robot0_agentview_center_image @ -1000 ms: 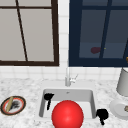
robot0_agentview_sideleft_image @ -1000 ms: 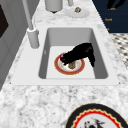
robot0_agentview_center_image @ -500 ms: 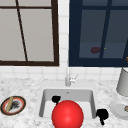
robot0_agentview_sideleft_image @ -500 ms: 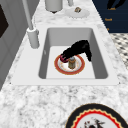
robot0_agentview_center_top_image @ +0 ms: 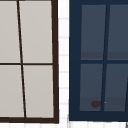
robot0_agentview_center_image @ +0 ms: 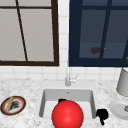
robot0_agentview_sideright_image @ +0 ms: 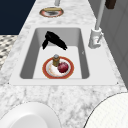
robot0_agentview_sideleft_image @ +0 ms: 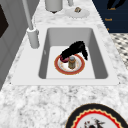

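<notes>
Observe the red-rimmed plate [robot0_agentview_sideleft_image: 69, 65] lying flat on the floor of the sink [robot0_agentview_sideleft_image: 50, 35], carrying a small brown jar [robot0_agentview_sideleft_image: 72, 62] standing upright and a dark red round fruit [robot0_agentview_sideright_image: 63, 67] just beside it. The left hand [robot0_agentview_sideleft_image: 75, 50] reaches down over the plate with its fingers extended toward the fruit, though you cannot tell whether they grip it; the right hand [robot0_agentview_center_image: 102, 115] hangs at the sink's right edge, fingers curled. Compared with half a second ago, the left hand has shifted slightly over the plate
</notes>
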Controlling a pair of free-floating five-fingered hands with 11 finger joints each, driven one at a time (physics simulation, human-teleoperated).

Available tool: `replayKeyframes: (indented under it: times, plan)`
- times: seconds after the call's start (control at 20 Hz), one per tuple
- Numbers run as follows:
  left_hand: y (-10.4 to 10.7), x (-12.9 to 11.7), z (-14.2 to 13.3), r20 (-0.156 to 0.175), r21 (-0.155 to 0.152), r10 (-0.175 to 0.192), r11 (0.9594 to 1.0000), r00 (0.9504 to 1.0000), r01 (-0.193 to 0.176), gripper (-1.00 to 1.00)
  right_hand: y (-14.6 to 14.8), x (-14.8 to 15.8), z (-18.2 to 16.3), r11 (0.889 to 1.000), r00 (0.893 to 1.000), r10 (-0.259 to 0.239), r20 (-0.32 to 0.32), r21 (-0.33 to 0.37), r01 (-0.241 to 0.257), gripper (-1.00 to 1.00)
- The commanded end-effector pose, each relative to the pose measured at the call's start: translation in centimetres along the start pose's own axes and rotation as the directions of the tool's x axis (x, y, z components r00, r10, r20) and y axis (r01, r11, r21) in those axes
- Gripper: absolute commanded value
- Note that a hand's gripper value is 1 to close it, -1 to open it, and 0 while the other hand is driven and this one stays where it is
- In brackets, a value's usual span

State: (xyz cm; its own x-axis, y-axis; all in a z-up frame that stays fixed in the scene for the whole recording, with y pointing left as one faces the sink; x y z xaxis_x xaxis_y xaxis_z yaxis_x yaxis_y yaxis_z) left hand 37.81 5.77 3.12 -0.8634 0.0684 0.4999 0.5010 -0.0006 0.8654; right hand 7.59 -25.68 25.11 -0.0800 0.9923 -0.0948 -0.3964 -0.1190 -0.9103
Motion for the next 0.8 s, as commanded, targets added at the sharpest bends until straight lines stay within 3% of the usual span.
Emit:
replayKeyframes:
  times: [0.0,0.15,0.3,0.45,0.65,0.75]
  plan:
    - [-1.5,-1.6,-1.8,-0.028,-0.012,0.068,0.9976,0.9973,-0.069,-1.00,0.0,0.0,0.0,1.000,1.000,0.000,0.000,0.000,0.000,0.00]
    - [-2.5,-2.9,-2.9,-0.032,-0.005,0.084,0.9964,0.9959,-0.084,-1.00,0.0,0.0,0.0,1.000,1.000,0.000,0.000,0.000,0.000,0.00]
    - [-2.7,-4.7,-3.8,-0.034,-0.020,0.094,0.9953,0.9950,-0.095,-1.00,0.0,0.0,0.0,1.000,1.000,0.000,0.000,0.000,0.000,0.00]
    - [-3.1,-5.8,-4.5,-0.040,-0.001,0.118,0.9930,0.9922,-0.118,-1.00,0.0,0.0,0.0,1.000,1.000,0.000,0.000,0.000,0.000,0.00]
    - [-3.2,-7.7,-4.5,-0.022,0.012,0.172,0.9851,0.9849,-0.172,-1.00,0.0,0.0,0.0,1.000,1.000,0.000,0.000,0.000,0.000,0.00]
    - [-3.8,-8.5,-4.5,-0.012,0.007,0.158,0.9874,0.9874,-0.158,-1.00,0.0,0.0,0.0,1.000,1.000,0.000,0.000,0.000,0.000,0.00]
